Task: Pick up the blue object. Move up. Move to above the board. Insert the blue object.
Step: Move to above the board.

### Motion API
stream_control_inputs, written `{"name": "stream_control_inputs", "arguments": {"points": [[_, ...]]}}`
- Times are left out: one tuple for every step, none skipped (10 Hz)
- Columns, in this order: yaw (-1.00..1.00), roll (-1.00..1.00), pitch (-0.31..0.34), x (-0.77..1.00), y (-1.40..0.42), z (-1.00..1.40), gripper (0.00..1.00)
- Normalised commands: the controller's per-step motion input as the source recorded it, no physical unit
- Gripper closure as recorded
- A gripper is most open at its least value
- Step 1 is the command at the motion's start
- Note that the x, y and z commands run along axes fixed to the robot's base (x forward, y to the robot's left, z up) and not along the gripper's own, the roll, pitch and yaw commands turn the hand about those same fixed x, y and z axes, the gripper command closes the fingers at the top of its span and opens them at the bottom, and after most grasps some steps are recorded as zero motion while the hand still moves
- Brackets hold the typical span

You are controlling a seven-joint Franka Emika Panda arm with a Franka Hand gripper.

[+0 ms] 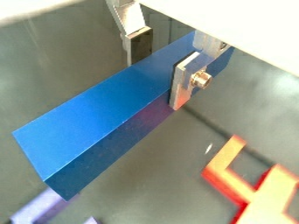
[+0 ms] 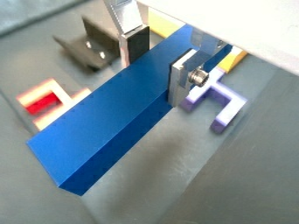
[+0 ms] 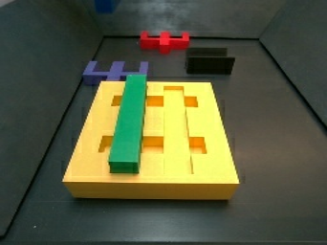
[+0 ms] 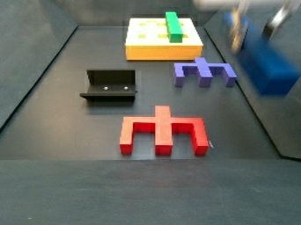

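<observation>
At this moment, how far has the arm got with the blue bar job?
Done: the gripper is shut on the blue bar, which hangs clear of the floor in a side view. In hand: lifting or carrying it. Left: reaching the board, where only the green bar sits in a groove, then inserting.

Silver-plated, dark-padded gripper [image 2: 162, 59] around saturated blue object [image 2: 111, 122]; yellow board [image 3: 211, 153] bearing green bar [image 3: 129, 118]; purple-blue comb block [image 4: 206, 70]; red comb block [image 4: 165, 131]; black fixture [image 4: 111, 86]; grey floor [image 4: 47, 105]
</observation>
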Motion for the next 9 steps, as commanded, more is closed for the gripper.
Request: {"name": "stream_control_inputs", "arguments": {"points": [[0.0, 0.01, 0.051, 0.02, 0.0, 1.4, 1.0], [0.0, 0.01, 0.078, 0.01, 0.0, 1.4, 1.0], [0.0, 0.02, 0.062, 0.01, -0.01, 0.78, 1.0], [0.01, 0.01, 0.054, 0.03, 0.0, 0.42, 1.0], [0.01, 0.01, 0.054, 0.04, 0.01, 0.28, 1.0], [0.0, 0.0, 0.061, 0.03, -0.01, 0.18, 1.0], [-0.15, -0.03, 0.11, 0.53, -1.4, 0.17, 1.0], [-0.13, 0.0, 0.115, 0.53, -1.4, 0.15, 1.0], [-0.06, -0.01, 0.145, 0.55, -1.4, 0.16, 1.0]]}}
